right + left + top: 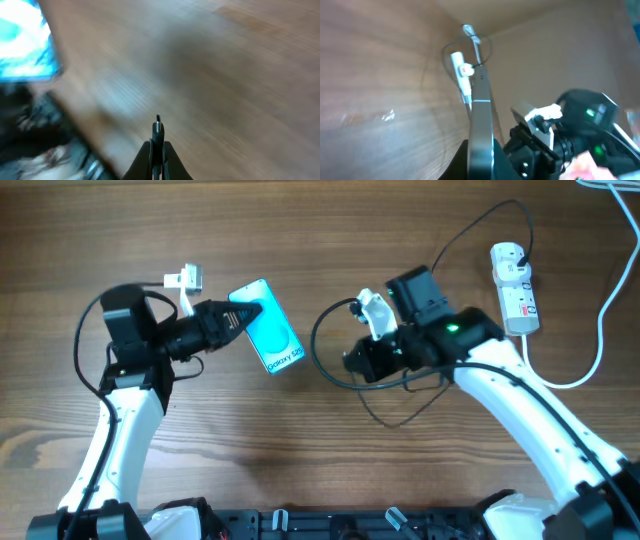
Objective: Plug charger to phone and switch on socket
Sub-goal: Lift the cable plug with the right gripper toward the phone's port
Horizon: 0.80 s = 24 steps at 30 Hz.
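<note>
The phone (270, 328) has a turquoise screen with "Galaxy" text at its lower right end. My left gripper (243, 317) is shut on its upper left end and holds it tilted on edge; in the left wrist view the phone (481, 125) shows edge-on between the fingers. My right gripper (352, 360) is shut on the charger plug tip (158, 131), right of the phone and apart from it. The thin black charger cable (330, 320) loops around the right gripper. The white socket (515, 287) lies at the far right. The right wrist view is blurred; the phone (22, 45) shows at its top left.
A thick white cord (600, 320) runs from the socket along the right edge. The black cable trails up to the socket's top (470, 225). The socket also shows small in the left wrist view (461, 75). Bare wooden table (330, 460) lies in front.
</note>
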{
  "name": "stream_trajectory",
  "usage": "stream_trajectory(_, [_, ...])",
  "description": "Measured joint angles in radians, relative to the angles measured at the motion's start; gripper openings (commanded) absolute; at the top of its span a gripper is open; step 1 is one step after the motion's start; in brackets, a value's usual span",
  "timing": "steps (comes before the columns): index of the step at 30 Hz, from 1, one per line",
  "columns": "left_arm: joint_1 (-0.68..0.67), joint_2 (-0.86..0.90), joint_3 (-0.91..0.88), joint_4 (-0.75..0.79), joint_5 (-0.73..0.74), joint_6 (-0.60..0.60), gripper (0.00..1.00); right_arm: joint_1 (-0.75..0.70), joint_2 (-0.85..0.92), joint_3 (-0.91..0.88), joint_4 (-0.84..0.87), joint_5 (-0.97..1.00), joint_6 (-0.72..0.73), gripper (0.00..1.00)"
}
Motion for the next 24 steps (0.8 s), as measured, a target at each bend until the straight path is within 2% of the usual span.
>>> stream_trajectory(3, [0.0,0.0,0.0,0.115,0.054,-0.004,0.04,-0.057,-0.006,-0.013,-0.076,-0.29,-0.173,0.05])
stream_trajectory(8, [0.0,0.0,0.0,0.246,0.078,-0.106,0.04,-0.06,-0.009,-0.172,0.137,-0.613,-0.281,0.04])
stream_trajectory(10, [0.0,0.0,0.0,0.263,0.081,-0.156,0.04,-0.056,-0.009,-0.2,0.283,-0.674,-0.233,0.04])
stream_trajectory(12, [0.0,0.0,0.0,0.264,0.085,-0.178,0.04,-0.041,-0.009,-0.206,0.452,-0.701,-0.118,0.04])
stream_trajectory(14, [0.0,0.0,0.0,0.264,0.085,-0.187,0.04,-0.008,-0.009,-0.206,0.527,-0.689,-0.029,0.05])
stream_trajectory(17, [0.0,0.0,0.0,0.264,0.085,-0.195,0.04,0.076,-0.009,-0.206,0.58,-0.624,0.087,0.05])
stream_trajectory(24, [0.0,0.0,0.0,0.267,0.121,-0.195,0.04,0.081,-0.008,-0.206,0.676,-0.583,0.186,0.04])
